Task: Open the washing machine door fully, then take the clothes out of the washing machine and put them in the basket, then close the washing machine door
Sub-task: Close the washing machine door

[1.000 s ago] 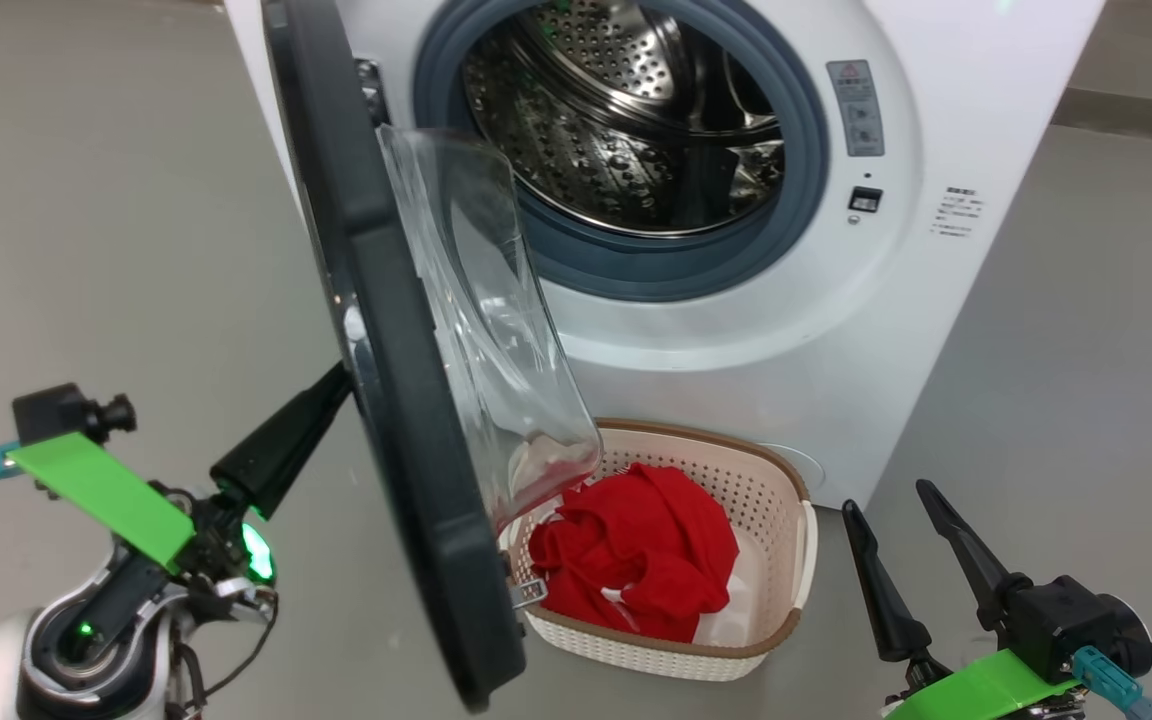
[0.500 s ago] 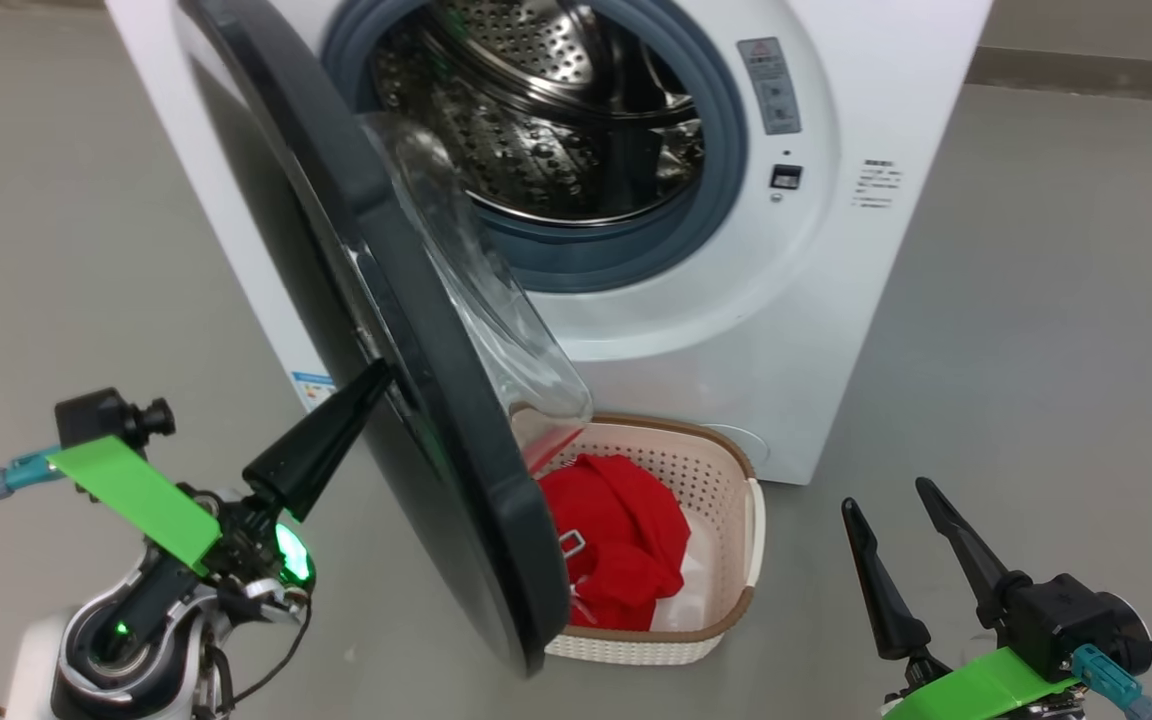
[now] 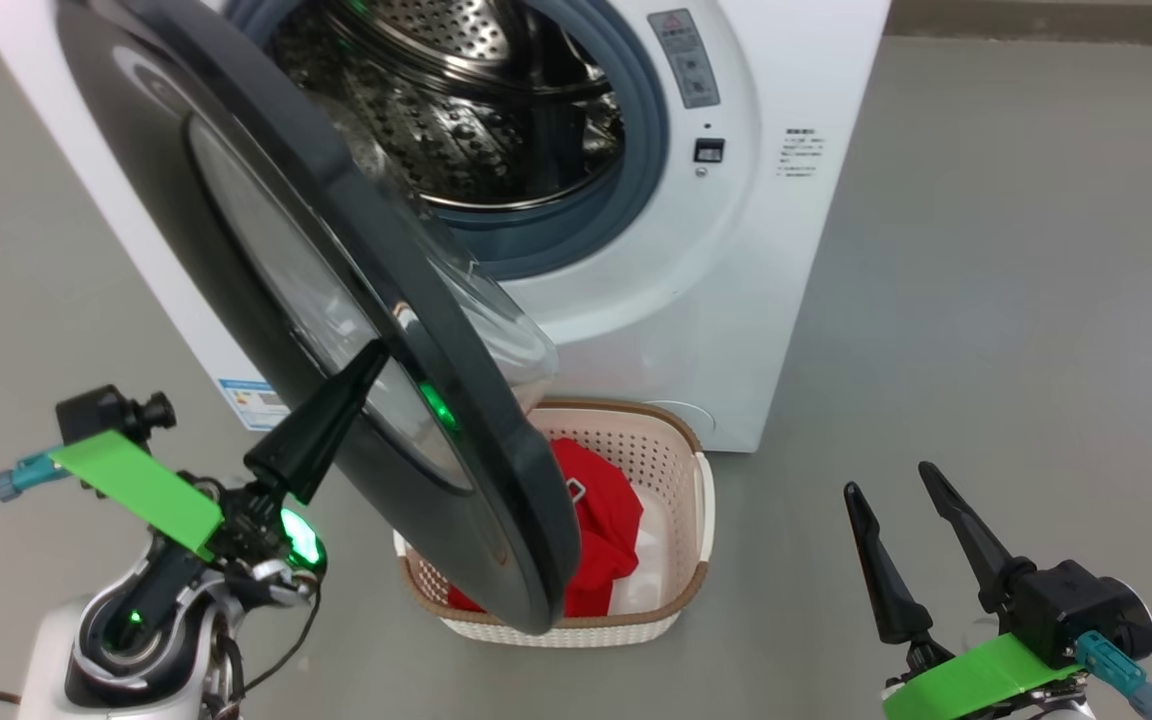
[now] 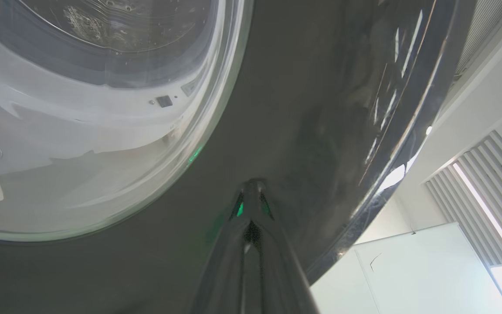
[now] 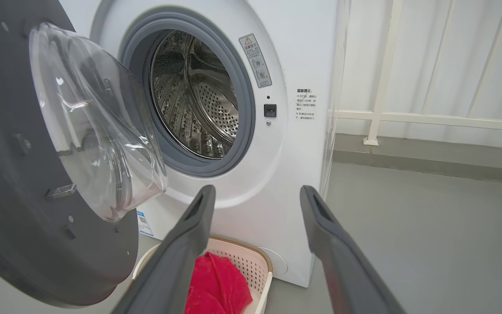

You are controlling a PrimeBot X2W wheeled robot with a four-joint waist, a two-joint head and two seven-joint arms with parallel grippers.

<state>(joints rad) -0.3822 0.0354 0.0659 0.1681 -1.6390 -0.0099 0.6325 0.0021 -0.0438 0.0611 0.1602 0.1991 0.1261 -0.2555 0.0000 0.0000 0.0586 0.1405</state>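
Observation:
The white washing machine (image 3: 786,80) stands with its steel drum (image 3: 476,110) showing no clothes. Its door (image 3: 236,260), black-rimmed with a clear glass bowl, hangs partly swung over the basket (image 3: 701,520). My left gripper (image 3: 373,350) is shut, its tip pressed against the door's outer face; in the left wrist view the left gripper (image 4: 253,185) touches the glossy black rim of the door (image 4: 312,87). Red clothes (image 3: 601,520) lie in the basket, partly hidden by the door. My right gripper (image 3: 888,480) hangs open and holds nothing, right of the basket. The right wrist view shows the right gripper (image 5: 257,192), door (image 5: 24,196), basket (image 5: 262,266) and clothes (image 5: 218,283).
Grey floor (image 3: 1016,300) spreads to the right of the machine. A blue label sticker (image 3: 246,400) sits low on the machine's left front. A white railing (image 5: 408,117) and pale wall stand behind the machine's right side.
The door has swung from edge-on toward the machine, so its outer face now shows, with my shut left gripper against it. The head camera has shifted. The right gripper has stayed open.

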